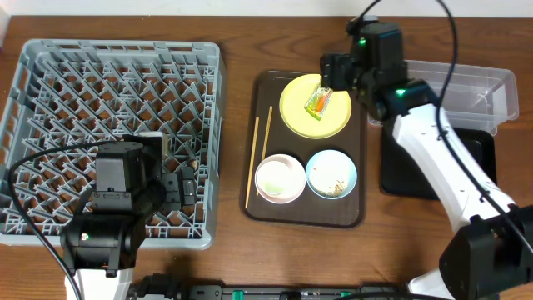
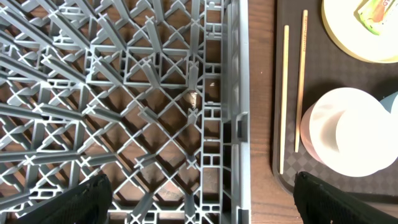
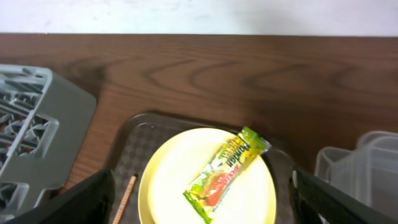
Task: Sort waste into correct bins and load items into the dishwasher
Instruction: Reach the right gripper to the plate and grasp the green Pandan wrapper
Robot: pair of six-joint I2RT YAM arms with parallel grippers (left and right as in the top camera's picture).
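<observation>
A green and yellow snack wrapper (image 1: 318, 102) lies on a yellow plate (image 1: 300, 112) at the back of a dark brown tray (image 1: 265, 200). It also shows in the right wrist view (image 3: 225, 172) on the plate (image 3: 168, 186). My right gripper (image 3: 202, 199) is open and hovers above the plate with the wrapper below it. A pink bowl (image 1: 280, 179), a blue bowl (image 1: 331, 173) and wooden chopsticks (image 1: 253, 158) lie on the tray. My left gripper (image 2: 202, 196) is open and empty over the right edge of the grey dishwasher rack (image 1: 50, 100).
A clear plastic bin (image 1: 466, 87) and a black bin (image 1: 483, 150) stand at the right. The pink bowl (image 2: 345, 130) and chopsticks (image 2: 285, 99) show in the left wrist view beside the rack (image 2: 124, 93).
</observation>
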